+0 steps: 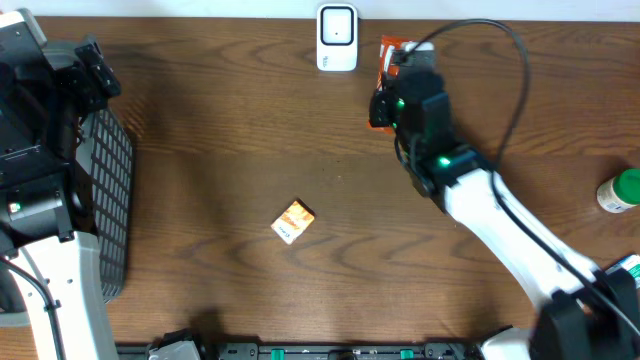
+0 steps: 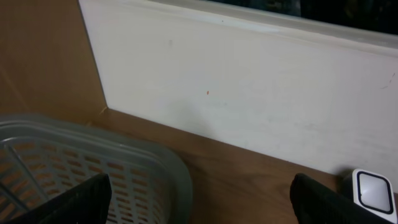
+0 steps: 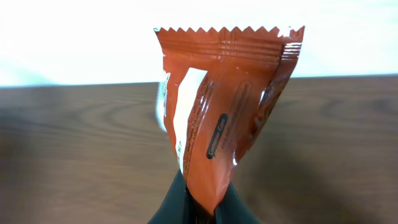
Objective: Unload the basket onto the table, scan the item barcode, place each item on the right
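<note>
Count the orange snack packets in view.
2. One packet is pinched in the right fingers near the scanner; the other packet lies centrally on the table. Others may hide beneath the arms.

Glossy orange packet (image 3: 217, 112) near white scanner (image 1: 337, 38)

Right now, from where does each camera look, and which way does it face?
Overhead: above the table, facing straight down; shows the left arm and right arm.
Left wrist: on the left arm, facing the white wall over the basket; open left claw at the bottom.
Right wrist: on the right arm, facing the wall; right claw shut on the orange packet.
Shared: overhead and left wrist both show the basket and scanner.
</note>
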Available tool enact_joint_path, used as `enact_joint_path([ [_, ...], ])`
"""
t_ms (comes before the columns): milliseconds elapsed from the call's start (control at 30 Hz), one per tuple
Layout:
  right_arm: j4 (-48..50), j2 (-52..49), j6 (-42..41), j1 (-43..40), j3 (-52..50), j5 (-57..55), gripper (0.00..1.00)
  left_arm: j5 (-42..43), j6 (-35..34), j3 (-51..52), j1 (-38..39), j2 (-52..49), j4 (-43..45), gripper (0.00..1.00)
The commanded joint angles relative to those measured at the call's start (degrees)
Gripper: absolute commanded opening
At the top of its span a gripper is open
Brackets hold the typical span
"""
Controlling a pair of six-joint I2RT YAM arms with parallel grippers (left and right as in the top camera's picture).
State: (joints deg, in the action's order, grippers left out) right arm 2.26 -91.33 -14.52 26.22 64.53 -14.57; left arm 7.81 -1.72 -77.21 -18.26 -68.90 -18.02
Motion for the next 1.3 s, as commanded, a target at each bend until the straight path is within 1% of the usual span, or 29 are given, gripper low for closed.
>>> enact_joint_path([
  [0,2.1,-8.8,13.1,0.3,6.8,-8.3,0.01,0.6,-0.7,0.5,0.1,0.0,0.0,0.91],
  [233,3.2,-25.1,27.7,0.4,27.9,-12.8,0.01,0.6,-0.7,0.5,0.1,0.0,0.0,0.91],
  [267,5.0,-29.3,32.7,0.7,33.0,-15.6,0.01,0.6,-0.7,0.5,0.1,0.0,0.0,0.91],
  [400,9.8,-38.8,46.3,1.6,42.8,-21.7,0.01,0.6,-0.7,0.5,0.1,0.0,0.0,0.91],
  [500,13.6,-44.7,52.4,2.2,47.9,-23.1,0.01,0.6,-0.7,0.5,0.1,0.0,0.0,0.91],
  [667,15.4,-51.7,54.6,3.5,54.3,-22.4,0.01,0.6,-0.7,0.5,0.1,0.0,0.0,0.91],
  [733,17.6,-54.1,56.5,4.3,56.0,-22.5,0.01,0.5,-0.7,0.5,0.1,0.0,0.0,0.91],
  [867,26.7,-58.8,64.9,5.9,57.6,-22.3,0.01,0.5,-0.7,0.5,0.1,0.0,0.0,0.91],
  [900,30.0,-60.9,69.1,6.6,57.7,-21.1,0.01,0.5,-0.7,0.5,0.1,0.0,-0.1,0.91],
  [1033,31.3,-64.1,70.2,7.0,57.7,-18.7,0.01,0.6,-0.7,0.5,0.1,0.0,-1.1,0.91],
  [1133,34.6,-66.4,74.7,7.0,57.7,-17.8,0.01,0.6,-0.7,0.5,0.1,0.0,-3.2,0.91],
  [1200,34.8,-67.2,77.3,6.8,57.7,-17.0,0.01,0.6,-0.7,0.5,0.1,0.0,-5.4,0.91],
  [1267,34.8,-67.2,77.7,6.6,57.7,-16.8,0.01,0.6,-0.7,0.5,0.1,0.0,-7.6,0.91],
])
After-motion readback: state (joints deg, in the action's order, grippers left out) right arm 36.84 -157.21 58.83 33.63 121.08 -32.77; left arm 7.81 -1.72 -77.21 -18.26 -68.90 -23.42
